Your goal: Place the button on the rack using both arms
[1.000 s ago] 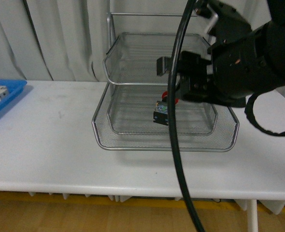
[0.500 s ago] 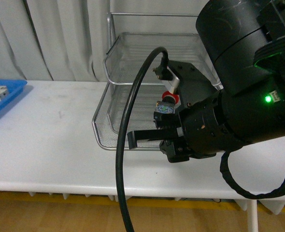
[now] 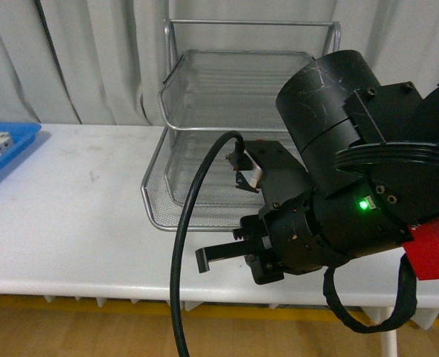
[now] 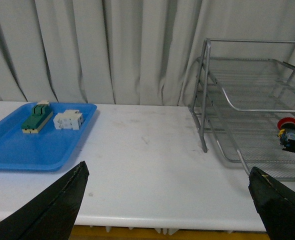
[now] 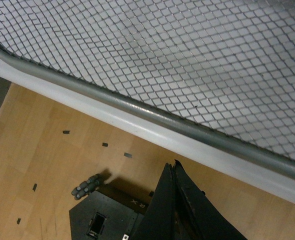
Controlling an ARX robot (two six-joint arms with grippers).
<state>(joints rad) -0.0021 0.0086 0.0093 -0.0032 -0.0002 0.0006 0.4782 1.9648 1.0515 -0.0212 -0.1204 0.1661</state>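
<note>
On the white table [image 4: 137, 165], the silver wire-mesh rack [image 4: 222, 97] holds the red-capped button [image 4: 290, 136] on its bottom shelf; left claw [image 4: 167, 200] spread, right claw's state unclear.

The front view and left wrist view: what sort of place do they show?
Probably a lab or test bench set up indoors: a plain white table before pale curtains, with a blue tray of small electrical parts and a wire rack holding the red button.
</note>
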